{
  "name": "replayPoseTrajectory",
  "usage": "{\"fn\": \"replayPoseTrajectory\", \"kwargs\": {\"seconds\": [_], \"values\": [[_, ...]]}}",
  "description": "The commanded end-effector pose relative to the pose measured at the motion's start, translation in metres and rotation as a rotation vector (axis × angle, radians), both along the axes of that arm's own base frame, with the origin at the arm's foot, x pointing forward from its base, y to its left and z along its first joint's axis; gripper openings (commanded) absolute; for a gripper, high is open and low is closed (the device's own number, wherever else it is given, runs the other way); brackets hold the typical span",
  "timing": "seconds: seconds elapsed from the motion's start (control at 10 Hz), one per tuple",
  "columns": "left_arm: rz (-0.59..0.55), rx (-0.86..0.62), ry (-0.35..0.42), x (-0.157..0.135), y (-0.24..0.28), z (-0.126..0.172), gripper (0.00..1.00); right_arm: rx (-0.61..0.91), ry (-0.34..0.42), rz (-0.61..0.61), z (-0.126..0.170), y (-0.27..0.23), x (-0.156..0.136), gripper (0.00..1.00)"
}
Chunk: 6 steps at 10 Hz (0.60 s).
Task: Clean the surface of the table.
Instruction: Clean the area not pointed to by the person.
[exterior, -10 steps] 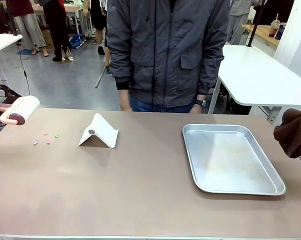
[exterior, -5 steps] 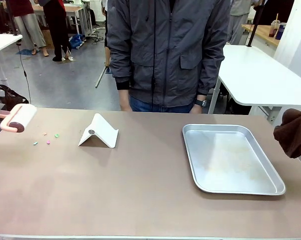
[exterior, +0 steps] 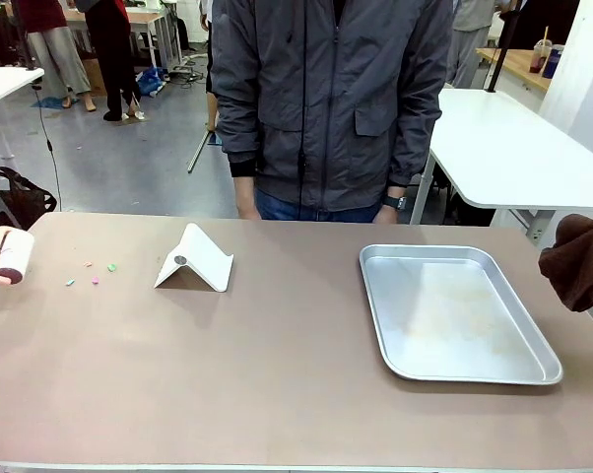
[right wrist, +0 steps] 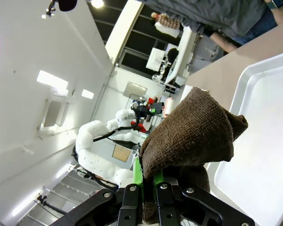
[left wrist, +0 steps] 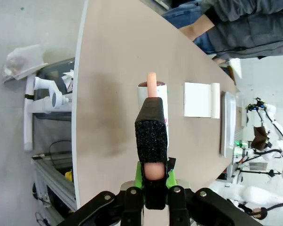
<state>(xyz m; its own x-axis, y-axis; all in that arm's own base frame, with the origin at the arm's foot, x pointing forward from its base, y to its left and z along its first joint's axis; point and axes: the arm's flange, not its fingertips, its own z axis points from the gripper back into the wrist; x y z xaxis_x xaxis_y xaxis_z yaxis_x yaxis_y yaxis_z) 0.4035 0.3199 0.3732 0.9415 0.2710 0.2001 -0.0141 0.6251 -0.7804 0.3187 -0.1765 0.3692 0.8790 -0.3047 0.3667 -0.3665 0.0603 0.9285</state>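
My left fingers point(left wrist: 151, 117) clamp a lint roller point(exterior: 11, 254), my right fingers point(right wrist: 148, 175) a brown cloth point(right wrist: 191, 134). Coloured crumbs point(exterior: 92, 274) lie on the tabletop point(exterior: 277, 365) near my left fingers, so cleaning seems unstarted.

The surface point(exterior: 277, 384) is a plain matte brownish-taupe with a pale edge. The tray point(exterior: 454, 315) is shiny silver, and the folded stand point(exterior: 203, 261) is white. The lint roller point(exterior: 11, 254) has a white roll, a dark maroon end and a pink handle. The small scraps point(exterior: 94, 280) are pink, green and blue. The cloth point(exterior: 577, 261) is dark brown with a nubbly weave, and the person's jacket point(exterior: 326, 99) is dark grey.
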Motion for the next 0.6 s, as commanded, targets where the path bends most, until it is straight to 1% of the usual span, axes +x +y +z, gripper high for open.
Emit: {"fn": "replayPoseTrajectory", "kwargs": {"seconds": [0.0, 0.5], "values": [[-0.028, 0.017, 0.001, -0.006, -0.023, -0.003, 0.1, 0.022, -0.016, 0.0, 0.004, 0.0, 0.003, 0.09], [-0.041, 0.064, 0.044, -0.001, -0.044, -0.013, 0.1, 0.022, -0.016, 0.0, 0.004, 0.0, 0.003, 0.09]]}}
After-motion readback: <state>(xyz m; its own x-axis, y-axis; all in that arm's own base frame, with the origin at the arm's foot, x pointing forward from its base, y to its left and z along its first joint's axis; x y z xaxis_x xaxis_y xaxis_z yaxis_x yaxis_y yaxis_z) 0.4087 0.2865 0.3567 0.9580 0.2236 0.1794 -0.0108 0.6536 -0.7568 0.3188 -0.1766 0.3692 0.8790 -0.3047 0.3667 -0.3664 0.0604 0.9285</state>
